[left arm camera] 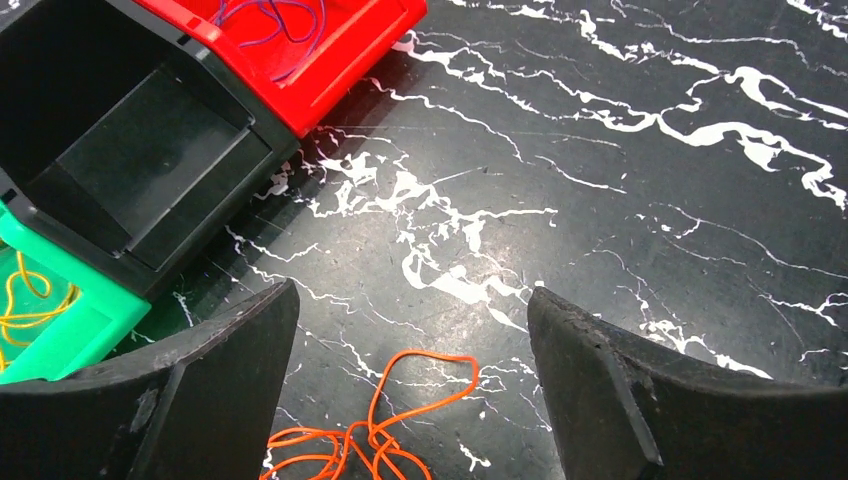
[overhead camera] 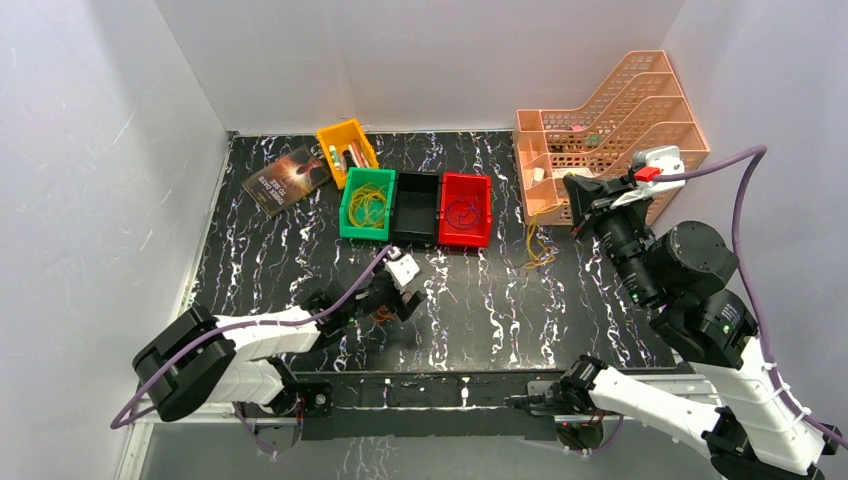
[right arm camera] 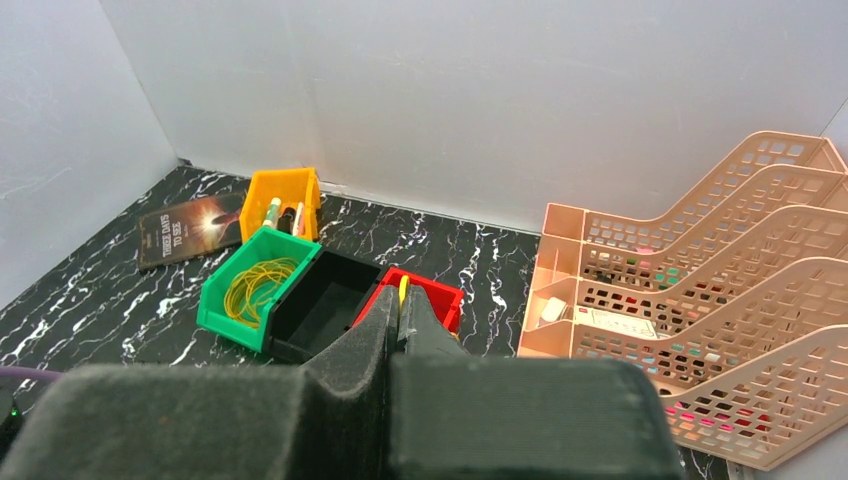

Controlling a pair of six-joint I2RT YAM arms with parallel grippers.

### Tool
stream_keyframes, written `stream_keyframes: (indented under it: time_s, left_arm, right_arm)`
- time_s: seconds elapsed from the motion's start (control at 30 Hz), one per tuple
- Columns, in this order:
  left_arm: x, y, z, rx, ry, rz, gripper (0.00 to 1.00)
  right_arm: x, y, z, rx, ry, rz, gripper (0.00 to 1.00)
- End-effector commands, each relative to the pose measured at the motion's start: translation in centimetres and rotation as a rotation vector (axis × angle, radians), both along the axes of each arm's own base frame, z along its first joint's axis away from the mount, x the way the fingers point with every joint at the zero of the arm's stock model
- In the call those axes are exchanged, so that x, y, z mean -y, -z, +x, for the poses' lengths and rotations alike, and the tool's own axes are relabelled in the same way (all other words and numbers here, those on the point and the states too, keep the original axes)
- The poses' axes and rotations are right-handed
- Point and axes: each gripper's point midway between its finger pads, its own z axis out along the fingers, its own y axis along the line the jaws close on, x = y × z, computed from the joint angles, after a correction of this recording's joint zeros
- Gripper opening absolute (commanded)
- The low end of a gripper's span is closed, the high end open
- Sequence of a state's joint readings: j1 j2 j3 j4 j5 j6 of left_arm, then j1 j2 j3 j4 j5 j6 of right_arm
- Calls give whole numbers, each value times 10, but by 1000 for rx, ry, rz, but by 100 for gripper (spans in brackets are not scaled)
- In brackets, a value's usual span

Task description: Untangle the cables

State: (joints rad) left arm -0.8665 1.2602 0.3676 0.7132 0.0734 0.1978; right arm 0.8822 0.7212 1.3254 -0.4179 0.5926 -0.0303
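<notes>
Now the left gripper [left arm camera: 410, 293] is hanging low over the surface [left arm camera: 620, 200], with its two fingers standing wide apart and holding nothing. The orange cable [left arm camera: 372, 432] is lying flat between them, at six o'clock in the wrist view. It is very thin. It is twisting over itself in a small knot, with one big loop sticking out toward twelve o'clock. I am thinking the fingers could close and slide right over it, because it is hugging the surface. Or they could be catching just one loop, and a pull would then be making the knot tighter.

Farther out, at about two o'clock from there, the right gripper [right arm camera: 402, 303] is squeezing shut on the yellow cable [overhead camera: 531, 248]. That cable is dangling down in long floppy loops and seems to be touching the surface. A wire that thin could be slipping out of the gripper. It is also hanging just beside the peach rack [overhead camera: 620, 110], and the rack's many holes could be snagging a loop.

Farther back, at twelve o'clock from the left gripper, three bins are sitting side by side, touching. The green bin [overhead camera: 362, 234] is holding a round bunch of yellow loops [overhead camera: 368, 203]. The black bin [overhead camera: 415, 237] is looking bare inside. The red bin [overhead camera: 466, 237] is holding a purple cable [left arm camera: 275, 25]. Dropping a cable in with other wires could be tangling them up.
</notes>
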Motion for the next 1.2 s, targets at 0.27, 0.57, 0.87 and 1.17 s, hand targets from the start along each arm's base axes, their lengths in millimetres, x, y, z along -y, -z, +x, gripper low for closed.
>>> stream_keyframes:
  time_s: [0.27,0.57,0.87,1.17]
  left_arm:
    - [-5,-52,17,59,-105,-72,89]
    - [-44,-84,45,-22,-302,-197,91]
    - [-83,-91,66,-146,-517,-260,93]
    - [-69,-136,41,11,-302,-421,96]
  right_arm:
    - [3,-8,1,29,20,40,0]
    - [-6,-4,6,16,6,22,0]
    - [-36,3,17,-15,-60,-14,0]
    - [-64,0,22,-18,-143,-21,0]
